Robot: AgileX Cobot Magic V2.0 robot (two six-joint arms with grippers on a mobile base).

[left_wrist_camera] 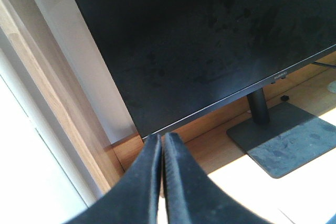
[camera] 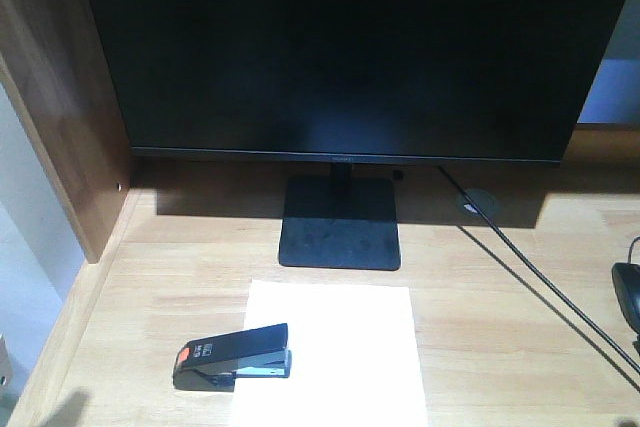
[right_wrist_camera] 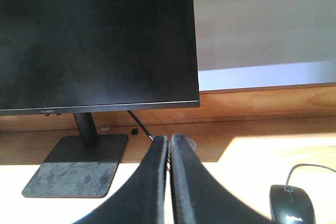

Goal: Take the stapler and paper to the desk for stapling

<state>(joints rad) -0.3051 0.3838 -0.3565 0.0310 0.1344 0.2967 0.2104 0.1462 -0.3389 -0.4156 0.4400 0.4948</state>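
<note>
The white paper [camera: 340, 347] lies flat on the light wood desk [camera: 500, 347], just in front of the monitor stand. The black stapler [camera: 232, 357] with its orange rear patch rests on the desk at the paper's left edge, its front end over the sheet. Neither arm shows in the front view. In the left wrist view my left gripper [left_wrist_camera: 163, 139] is shut with nothing between its fingers, held above the desk's left side and facing the monitor. My right gripper [right_wrist_camera: 169, 139] is likewise shut and empty, pointing at the desk's back right.
A large black monitor [camera: 340, 47] on a square base [camera: 340, 227] fills the back of the desk. A dark brown side panel [camera: 60, 97] walls the left. A cable [camera: 540, 287] runs from behind the monitor towards a black mouse [right_wrist_camera: 291, 205] at the right.
</note>
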